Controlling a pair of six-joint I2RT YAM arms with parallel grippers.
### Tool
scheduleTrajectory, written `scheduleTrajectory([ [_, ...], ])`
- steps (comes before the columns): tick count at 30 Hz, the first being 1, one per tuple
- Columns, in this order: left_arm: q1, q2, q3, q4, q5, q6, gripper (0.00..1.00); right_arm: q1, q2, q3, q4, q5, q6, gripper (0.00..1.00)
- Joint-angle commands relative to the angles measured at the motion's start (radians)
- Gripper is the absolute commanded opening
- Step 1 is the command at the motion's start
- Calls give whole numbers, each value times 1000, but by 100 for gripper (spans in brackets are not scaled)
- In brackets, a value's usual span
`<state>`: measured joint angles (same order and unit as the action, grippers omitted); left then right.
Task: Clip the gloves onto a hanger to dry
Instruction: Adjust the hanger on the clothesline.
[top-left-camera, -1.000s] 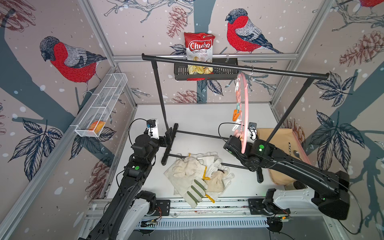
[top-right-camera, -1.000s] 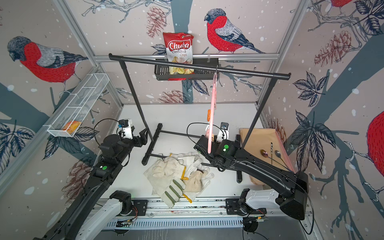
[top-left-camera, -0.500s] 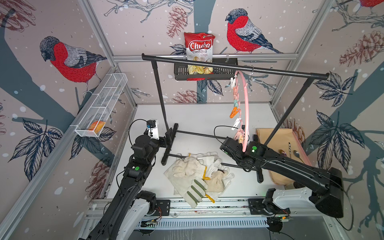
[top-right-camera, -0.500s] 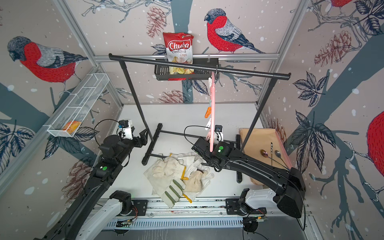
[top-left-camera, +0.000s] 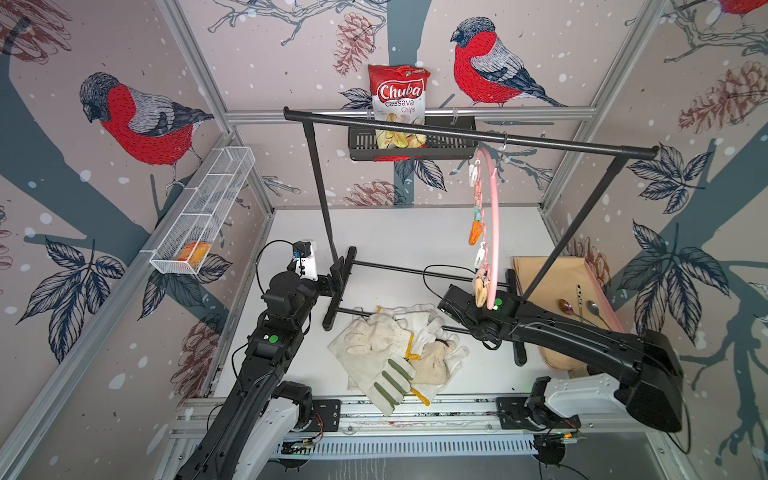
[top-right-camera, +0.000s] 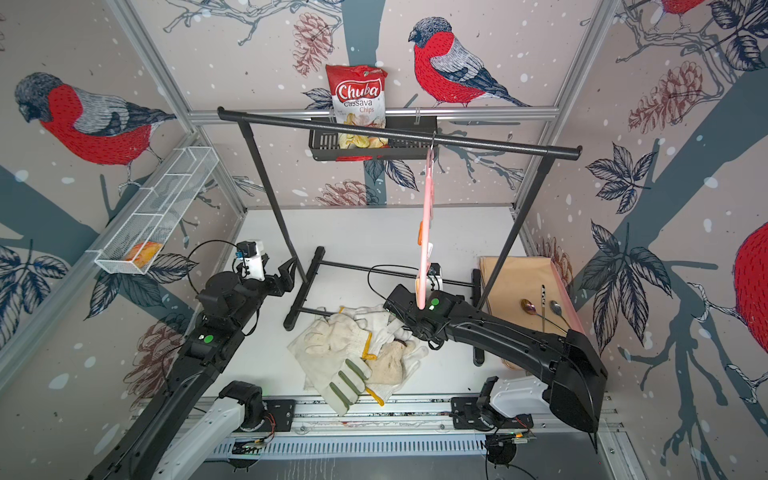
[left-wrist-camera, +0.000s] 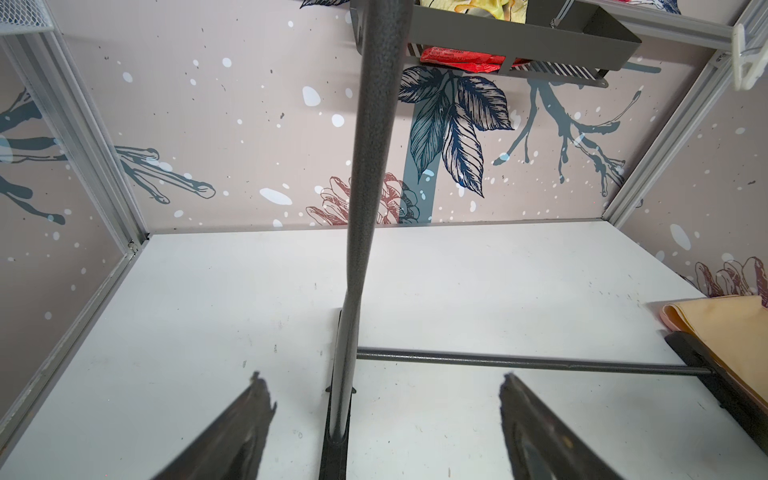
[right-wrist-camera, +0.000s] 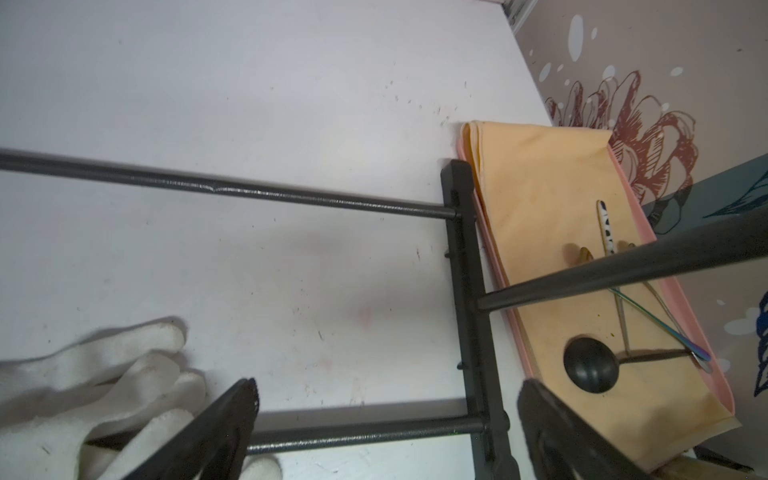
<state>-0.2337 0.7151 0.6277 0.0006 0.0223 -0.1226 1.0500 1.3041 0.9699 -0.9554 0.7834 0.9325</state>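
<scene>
**A:** What do both top views show?

**B:** A white table (top-left-camera: 415, 232) sits inside walls papered with red-breasted birds. A black garment rack (top-left-camera: 457, 135) stands on it. The pink hanger (top-left-camera: 495, 232) hangs by its hook from the rack's top bar, toward the right end, and its pegs (top-left-camera: 476, 232) grip nothing. In a top view the hanger (top-right-camera: 427, 216) shows edge-on, as a thin pink strip. The gloves (top-left-camera: 395, 353) lie in a loose pile on the table near the front edge, none of them clipped. The right arm (top-left-camera: 561, 332) reaches in over the right side of the pile. The left arm (top-left-camera: 274, 336) reaches toward the rack's left post.

**A:** And the left wrist view?

**B:** The left gripper (left-wrist-camera: 384, 386) is spread wide and holds nothing. The rack's post stands in the gap, touched by neither finger.

**A:** The right wrist view?

**B:** The right gripper (right-wrist-camera: 388, 390) is also spread wide and empty. White knitted glove fingers lie just beside one of its fingers; I cannot tell whether they touch. A low rack bar crosses under the gap. Farther off, a pink tray (right-wrist-camera: 642, 208) lined with an orange cloth (right-wrist-camera: 540, 187) carries spoons (right-wrist-camera: 590, 370).
</scene>
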Motion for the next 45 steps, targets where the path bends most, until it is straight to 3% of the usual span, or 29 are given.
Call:
scheduleTrajectory([
  [1, -1, -2, 29, 14, 22, 9, 86, 54, -5, -27, 34, -130, -46, 100],
  [9, -1, 24, 116, 62, 86, -1, 88, 339, -47, -45, 153, -437, -184, 92],
  [12, -1, 41, 160, 62, 75, -1, 88, 483, -16, 23, 159, -436, -218, 87],
  [15, -1, 43, 211, 55, 39, -10, 88, 586, 64, 155, 120, -400, -269, 84],
  [19, 1, 11, 265, 56, -101, -74, 88, 653, 154, 381, 21, -328, -320, 79],
  [25, 1, -6, 344, 13, -169, -113, 89, 680, 86, 675, 8, -214, -348, 76],
  [31, 1, -13, 312, 18, -48, -98, 87, 684, -186, 627, 382, -185, -420, 70],
  [34, -1, -24, 282, 38, 46, -92, 85, 685, -308, 558, 497, -81, -423, 61],
  [40, -13, 43, 310, -7, 220, -53, 80, 684, -439, 534, 507, 174, -428, 45],
  [45, -142, 125, 332, -40, 136, 29, 80, 683, -455, 559, 443, 381, -437, 29],
])
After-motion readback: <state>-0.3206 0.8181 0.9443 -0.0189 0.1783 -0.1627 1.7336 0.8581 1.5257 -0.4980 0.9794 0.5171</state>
